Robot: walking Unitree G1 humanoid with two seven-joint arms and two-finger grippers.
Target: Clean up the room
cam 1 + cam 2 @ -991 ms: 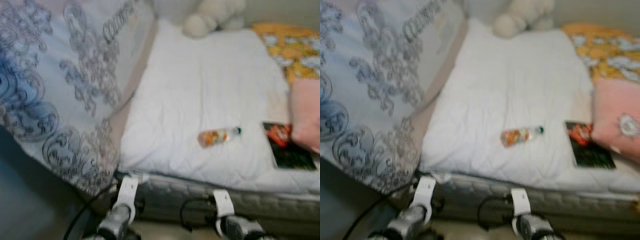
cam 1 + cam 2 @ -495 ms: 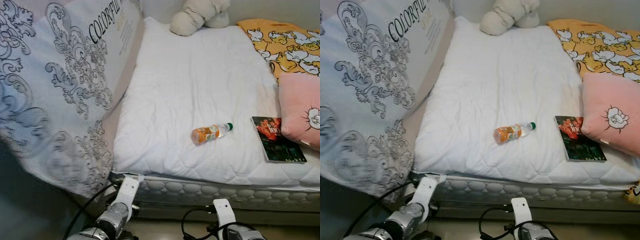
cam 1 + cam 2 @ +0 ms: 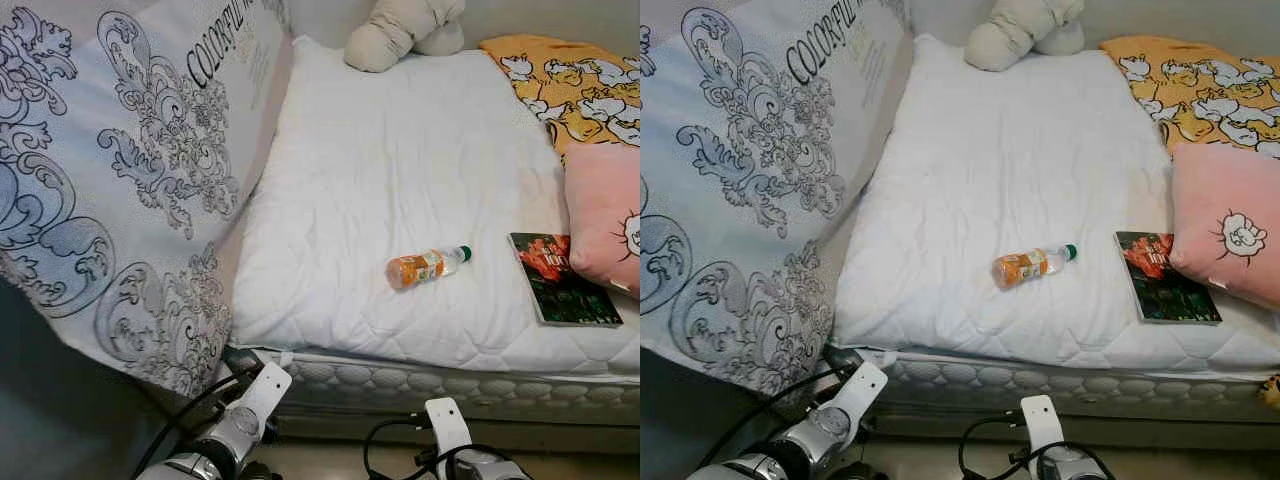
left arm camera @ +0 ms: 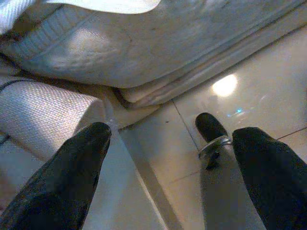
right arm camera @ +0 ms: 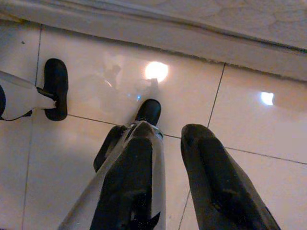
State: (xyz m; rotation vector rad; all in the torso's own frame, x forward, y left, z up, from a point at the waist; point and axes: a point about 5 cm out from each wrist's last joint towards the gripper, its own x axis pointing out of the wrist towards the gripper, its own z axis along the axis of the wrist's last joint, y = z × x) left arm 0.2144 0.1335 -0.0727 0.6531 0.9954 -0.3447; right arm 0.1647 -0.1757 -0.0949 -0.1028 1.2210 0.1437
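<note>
White bed holds bottle, beyond left end effector.

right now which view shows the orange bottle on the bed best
The right eye view: the bottle lies nearer the picture's middle, whole, on its side on the white quilt, green cap toward the book. The left eye view shows it equally whole. The wrist views face the floor.

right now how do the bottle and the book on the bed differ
The bottle is a round, clear plastic thing with an orange label and green cap; the book is flat and rectangular with a dark red-and-green cover. The bottle lies on its side near the middle of the white quilt; the book lies flat at its right edge, its far corner next to or under the pink pillow. Both rest loose on the quilt, apart from each other.
</note>
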